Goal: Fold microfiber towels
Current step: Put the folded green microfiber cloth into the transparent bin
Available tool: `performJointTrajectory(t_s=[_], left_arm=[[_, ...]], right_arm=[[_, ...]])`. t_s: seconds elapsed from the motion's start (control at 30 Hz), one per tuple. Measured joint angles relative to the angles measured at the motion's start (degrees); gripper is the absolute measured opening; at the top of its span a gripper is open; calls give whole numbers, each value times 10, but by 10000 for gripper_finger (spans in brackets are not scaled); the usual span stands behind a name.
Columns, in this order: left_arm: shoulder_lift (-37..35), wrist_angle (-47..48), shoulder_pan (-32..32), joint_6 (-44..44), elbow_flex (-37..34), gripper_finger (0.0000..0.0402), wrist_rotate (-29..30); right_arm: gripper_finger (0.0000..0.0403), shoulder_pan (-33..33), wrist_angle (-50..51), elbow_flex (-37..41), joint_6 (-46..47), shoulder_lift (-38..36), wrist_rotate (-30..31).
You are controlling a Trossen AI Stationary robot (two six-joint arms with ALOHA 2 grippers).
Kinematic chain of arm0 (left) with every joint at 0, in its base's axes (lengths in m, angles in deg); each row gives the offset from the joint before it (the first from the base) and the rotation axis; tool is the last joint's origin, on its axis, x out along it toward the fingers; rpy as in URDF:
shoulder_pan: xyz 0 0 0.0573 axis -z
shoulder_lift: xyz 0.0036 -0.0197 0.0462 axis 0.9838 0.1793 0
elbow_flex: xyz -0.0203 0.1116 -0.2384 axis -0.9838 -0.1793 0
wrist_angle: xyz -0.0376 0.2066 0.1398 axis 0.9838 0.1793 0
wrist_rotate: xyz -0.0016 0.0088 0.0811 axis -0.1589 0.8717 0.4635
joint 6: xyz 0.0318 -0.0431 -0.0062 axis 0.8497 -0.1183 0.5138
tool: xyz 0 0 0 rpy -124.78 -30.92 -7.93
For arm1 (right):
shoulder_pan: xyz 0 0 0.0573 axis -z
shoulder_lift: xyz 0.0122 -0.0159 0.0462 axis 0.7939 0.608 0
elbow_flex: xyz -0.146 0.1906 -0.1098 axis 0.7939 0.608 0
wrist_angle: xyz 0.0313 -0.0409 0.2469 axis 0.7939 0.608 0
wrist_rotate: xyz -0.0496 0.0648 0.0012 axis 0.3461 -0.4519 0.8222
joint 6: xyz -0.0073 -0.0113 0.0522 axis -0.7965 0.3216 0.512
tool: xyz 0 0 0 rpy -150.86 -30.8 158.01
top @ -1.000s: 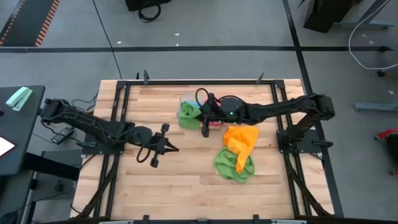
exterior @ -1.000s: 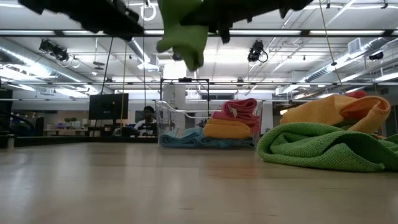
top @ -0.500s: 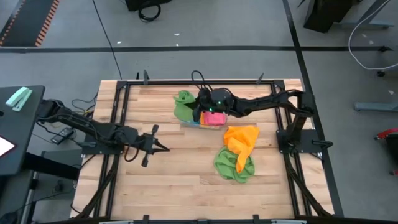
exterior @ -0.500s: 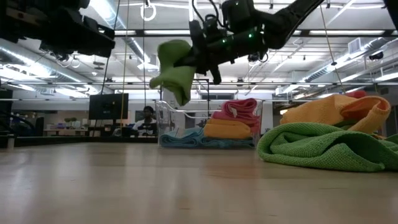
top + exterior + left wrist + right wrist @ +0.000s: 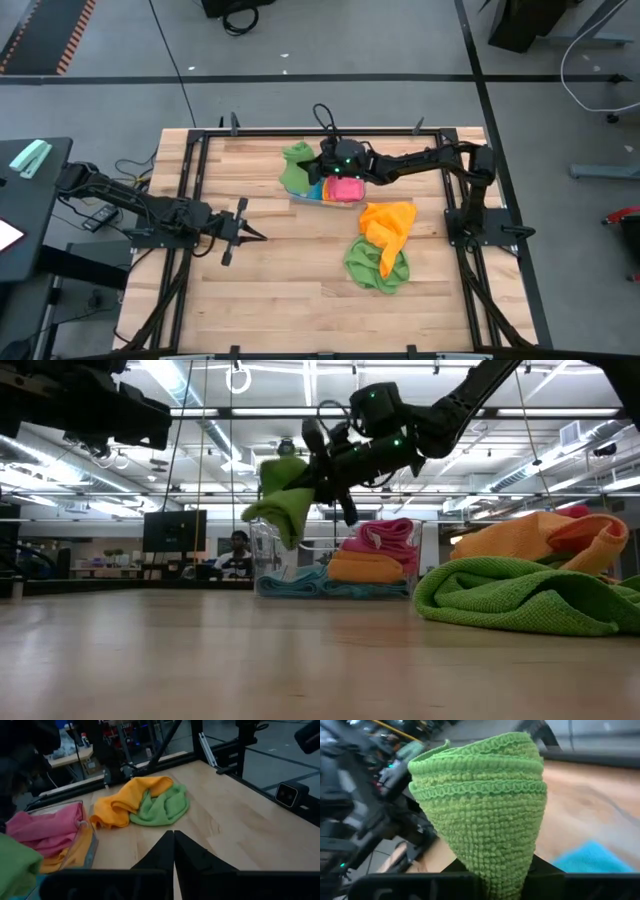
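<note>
The right claw (image 5: 318, 172) clamped a folded green towel (image 5: 296, 168) over the tray (image 5: 300, 198) of folded towels near the table's far edge; two crumpled towels (image 5: 380, 245) remained, and the left claw (image 5: 243, 232) waited pressed together.

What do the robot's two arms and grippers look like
Both arms are dark, slender and jointed, with black cables looping along them. The right arm's wrist shows small green indicator lights. The left gripper has thin black fingers tapering to points; the right gripper is likewise black, with two narrow fingers.

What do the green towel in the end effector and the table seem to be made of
Green towel: apparently knitted microfiber, matte; rows of small nubby loops show in the right wrist view. Table: looks like pale wood planks with a smooth, faintly glossy finish; parallel board seams and grain show.
</note>
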Motion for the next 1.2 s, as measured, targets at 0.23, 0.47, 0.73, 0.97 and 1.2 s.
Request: performJointTrajectory(t_s=[0.23, 0.47, 0.73, 0.97, 1.2], left_arm=[[0, -3, 0, 5, -1, 11, 0], [0, 0, 0, 4, -1, 32, 0], [0, 4, 1, 4, -1, 13, 0], [0, -6, 1, 4, -1, 19, 0], [0, -7, 0, 4, -1, 15, 0]], right_arm=[[42, -6, 27, 1, 95, 35, 25], [42, -8, 53, 1, 128, 32, 40], [42, -8, 137, 0, 135, 11, 65], [47, -8, 155, 0, 143, 12, 64], [69, -8, 165, 0, 134, 12, 56]])
